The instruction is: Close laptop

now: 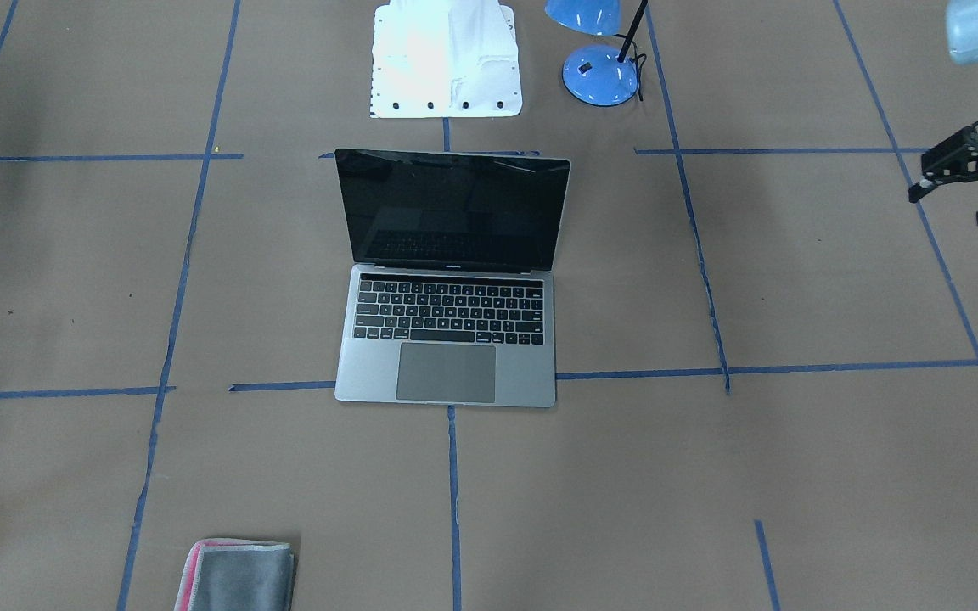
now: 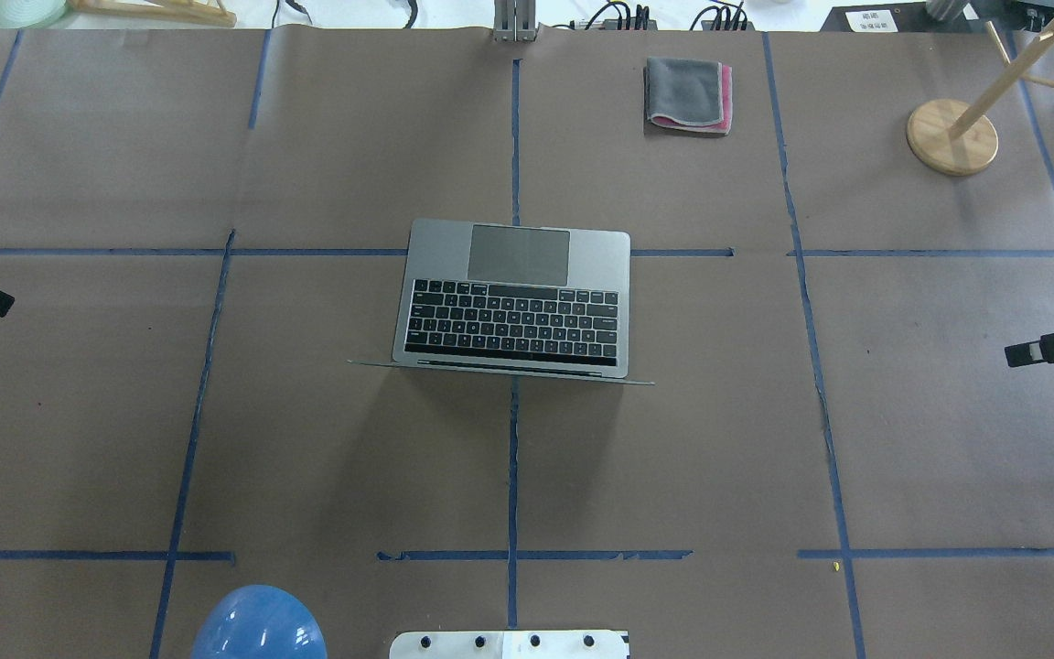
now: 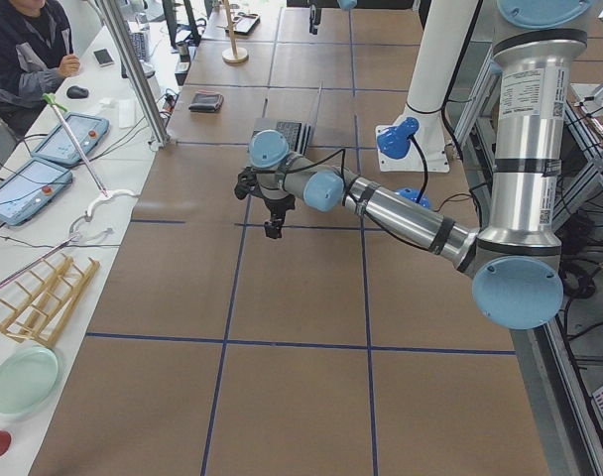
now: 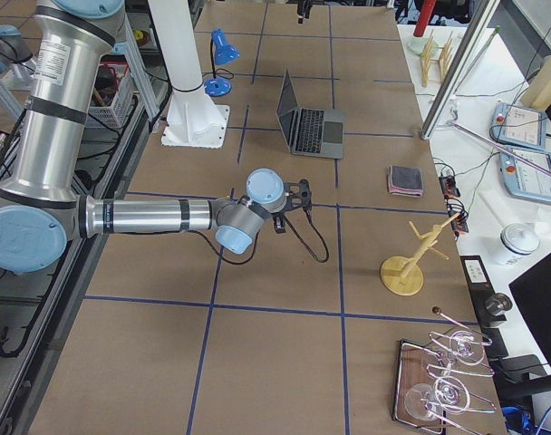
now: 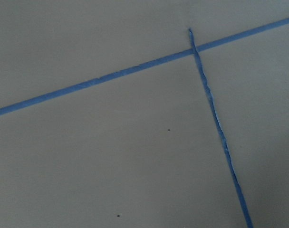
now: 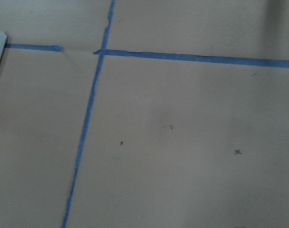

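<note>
One laptop [image 1: 446, 339], lid raised, frame centre; one grey cloth [image 1: 238, 577], lower left. Left gripper [image 1: 958, 197], right edge: jaws apart, empty. Right gripper [image 2: 1030, 352]: partly visible, opening cannot be told.

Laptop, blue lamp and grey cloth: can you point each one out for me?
laptop [image 1: 446, 372]: front-facing view, on its trackpad.
blue lamp [image 1: 604, 83]: front-facing view, on its round base.
grey cloth [image 2: 682, 90]: overhead view, on its grey top face.
</note>
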`<state>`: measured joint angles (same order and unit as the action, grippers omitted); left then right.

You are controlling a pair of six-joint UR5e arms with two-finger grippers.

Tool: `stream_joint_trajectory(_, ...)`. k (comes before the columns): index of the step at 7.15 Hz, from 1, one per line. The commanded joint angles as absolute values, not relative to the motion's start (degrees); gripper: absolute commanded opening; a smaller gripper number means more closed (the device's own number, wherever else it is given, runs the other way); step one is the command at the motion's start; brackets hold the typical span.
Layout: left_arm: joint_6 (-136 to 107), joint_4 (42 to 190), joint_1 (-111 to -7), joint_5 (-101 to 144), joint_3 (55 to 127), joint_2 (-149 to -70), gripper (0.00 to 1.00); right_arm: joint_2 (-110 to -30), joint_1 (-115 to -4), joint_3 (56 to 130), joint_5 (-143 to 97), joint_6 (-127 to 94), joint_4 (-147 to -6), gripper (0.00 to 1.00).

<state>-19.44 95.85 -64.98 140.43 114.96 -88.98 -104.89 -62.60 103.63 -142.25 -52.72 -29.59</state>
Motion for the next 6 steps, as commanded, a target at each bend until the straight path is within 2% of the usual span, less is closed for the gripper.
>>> stream_joint_trajectory(1,-38.21,113.26,-55.69,140.02,115.67,-86.59,0.99,-104.85,-52.27,110.16,-136.72,-70.23,-21.80,0.99)
stream_joint_trajectory(3,-58.53,131.59,-46.63,135.13,115.22,-86.75,0.98,-104.85,-39.96,117.13,-124.17,-79.86,-21.80,0.99)
stream_joint_trajectory(5,-66.50,135.00,-33.90,121.79,114.87,-90.67,0.78,-104.68,-30.02,120.66,-112.74,-83.99,-21.88,0.94)
stream_joint_trajectory(6,-69.58,135.00,-29.92,117.90,114.44,-92.88,0.77,-103.20,-23.27,121.37,-103.37,-84.98,-21.88,0.87)
